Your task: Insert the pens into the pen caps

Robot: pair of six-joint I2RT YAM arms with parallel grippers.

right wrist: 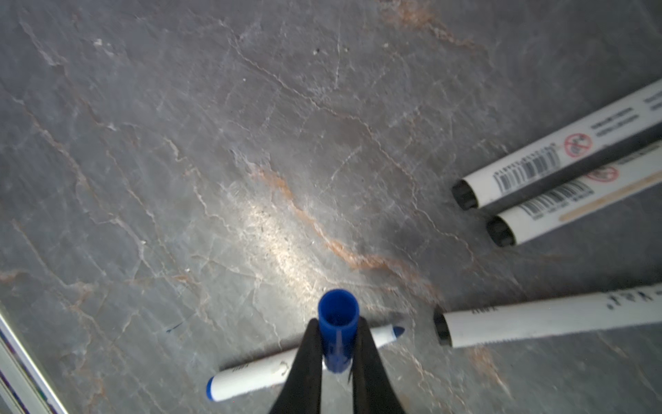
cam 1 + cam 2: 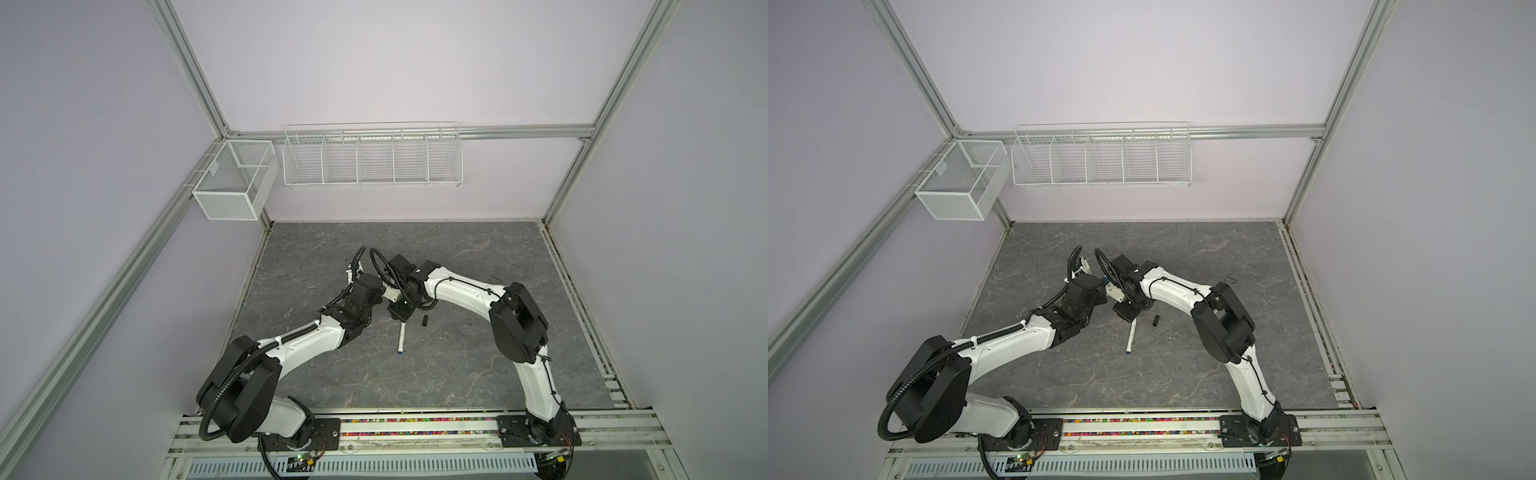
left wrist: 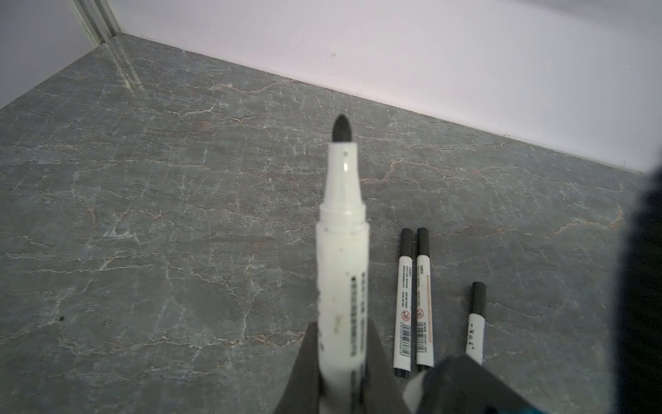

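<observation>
Two grips: left gripper [image 3: 342, 325] pinches an uncapped black-tipped pen [image 3: 342, 251]; right gripper [image 1: 339, 323] clamps the blue cap [image 1: 338, 308] (open mouth outward) above the blue pen [image 1: 258, 376] lying on the table [image 1: 179, 143].

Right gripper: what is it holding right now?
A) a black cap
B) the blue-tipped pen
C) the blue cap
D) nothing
C: in the right wrist view the right gripper is shut on the blue cap, while the blue-tipped pen lies loose on the table.
</observation>
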